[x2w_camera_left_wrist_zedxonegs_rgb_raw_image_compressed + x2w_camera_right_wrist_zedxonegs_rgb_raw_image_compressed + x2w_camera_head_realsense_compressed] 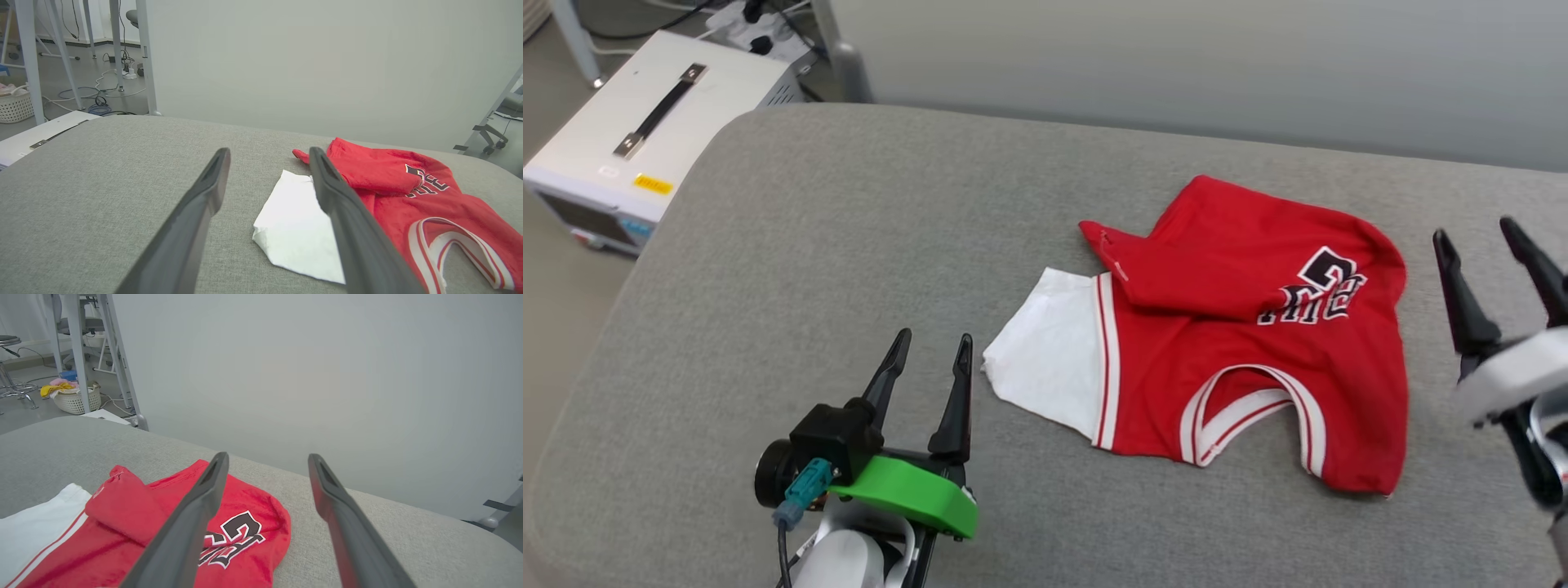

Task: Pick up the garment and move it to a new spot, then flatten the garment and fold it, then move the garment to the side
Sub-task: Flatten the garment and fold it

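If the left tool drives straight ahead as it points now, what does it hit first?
Probably the pale panel beyond the grey tabletop, passing left of the red-and-white jersey T-shirt; depth is unclear.

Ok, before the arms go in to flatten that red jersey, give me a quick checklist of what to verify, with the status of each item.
1. The left gripper is open and holds nothing: ok.
2. The right gripper is open and holds nothing: ok.
3. The garment lies wholly on the grey cushion: ok.
4. The garment is flat: not ok. A red flap is folded over towards the chest lettering.
5. Both sleeves are located: cannot tell. One white sleeve lies toward the left gripper; the other is hidden.
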Robot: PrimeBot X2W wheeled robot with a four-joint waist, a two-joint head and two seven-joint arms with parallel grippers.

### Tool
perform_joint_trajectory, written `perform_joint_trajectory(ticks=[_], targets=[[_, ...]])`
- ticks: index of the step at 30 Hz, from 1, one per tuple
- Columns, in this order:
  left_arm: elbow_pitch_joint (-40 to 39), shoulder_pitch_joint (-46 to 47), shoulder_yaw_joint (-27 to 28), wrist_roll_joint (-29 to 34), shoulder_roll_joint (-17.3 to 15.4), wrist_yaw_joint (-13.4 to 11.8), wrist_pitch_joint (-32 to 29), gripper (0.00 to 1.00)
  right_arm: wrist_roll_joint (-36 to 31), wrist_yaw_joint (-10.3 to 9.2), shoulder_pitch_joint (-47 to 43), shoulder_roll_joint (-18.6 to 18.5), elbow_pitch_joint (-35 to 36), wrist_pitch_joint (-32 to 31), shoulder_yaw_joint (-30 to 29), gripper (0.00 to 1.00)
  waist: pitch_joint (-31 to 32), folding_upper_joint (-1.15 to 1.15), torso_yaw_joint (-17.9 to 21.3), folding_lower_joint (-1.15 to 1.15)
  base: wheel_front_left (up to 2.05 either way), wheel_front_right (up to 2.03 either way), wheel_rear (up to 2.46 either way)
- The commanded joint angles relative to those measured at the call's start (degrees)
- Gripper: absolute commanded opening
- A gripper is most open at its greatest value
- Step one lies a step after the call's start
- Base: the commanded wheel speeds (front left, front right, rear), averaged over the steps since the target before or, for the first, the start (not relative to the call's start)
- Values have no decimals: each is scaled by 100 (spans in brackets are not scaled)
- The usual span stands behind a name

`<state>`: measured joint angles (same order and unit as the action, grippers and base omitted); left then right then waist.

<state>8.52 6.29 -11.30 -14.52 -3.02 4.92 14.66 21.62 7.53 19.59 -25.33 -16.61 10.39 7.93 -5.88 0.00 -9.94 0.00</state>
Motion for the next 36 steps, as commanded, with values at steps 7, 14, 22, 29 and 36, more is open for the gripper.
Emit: perform_joint_trajectory(ticks=[7,14,22,29,36], targets=[[55,-186,93,-11,14,99,34,100,-399,-4,-1256,898,860,276,-729,100,227,0,452,0,0,0,0],[182,-268,193,89,14,108,34,100,-568,-4,-1882,1629,1310,245,-975,100,123,0,690,0,0,0,0],[526,118,135,129,-184,180,-299,100,-647,-4,-1964,1763,1653,52,-947,100,-129,0,1012,0,0,0,0],[655,654,70,439,-560,-197,-2146,100,-687,-4,-1959,1731,1880,10,-835,100,-456,0,1262,0,0,0,0],[857,934,91,730,-840,-581,-3282,100,-756,-4,-1895,1751,1896,11,-678,100,-737,0,1474,0,0,0,0]])
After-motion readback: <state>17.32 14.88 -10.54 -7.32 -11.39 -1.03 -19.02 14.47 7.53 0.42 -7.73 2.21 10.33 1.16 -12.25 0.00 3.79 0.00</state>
